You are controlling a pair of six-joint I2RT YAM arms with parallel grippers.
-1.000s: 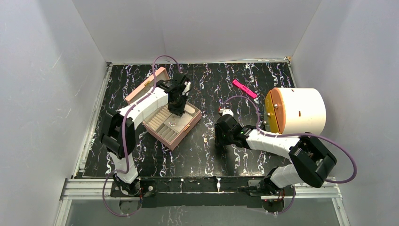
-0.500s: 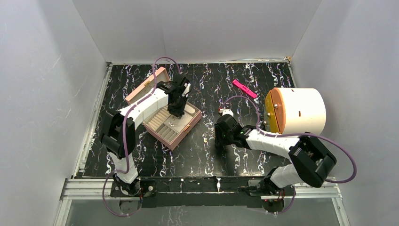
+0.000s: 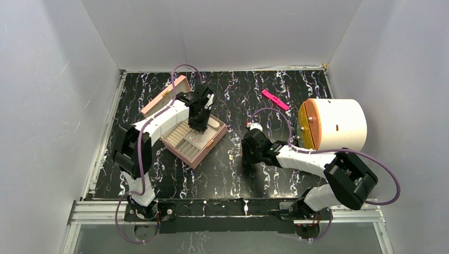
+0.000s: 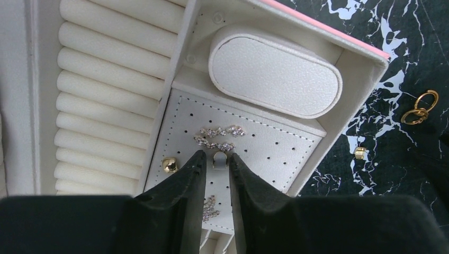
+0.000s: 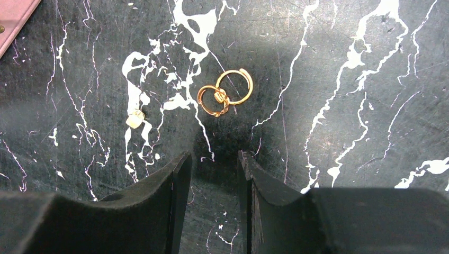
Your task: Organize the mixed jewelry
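The narrowly parted left gripper is seemingly seating a tiny silvery stud into the pink box's perforated cream panel, next needing a gentle release.

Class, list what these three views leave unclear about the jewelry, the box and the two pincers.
1. Left wrist view: fingers of the left pincer cover part of a small pale piece, so a grip cannot be confirmed.
2. Top view: the gold rings, plain in the right wrist view, are too small to find.
3. Right wrist view: the pink box is cut off by the top-left edge.
4. Top view: the tips of the right pincer hide under its wrist.
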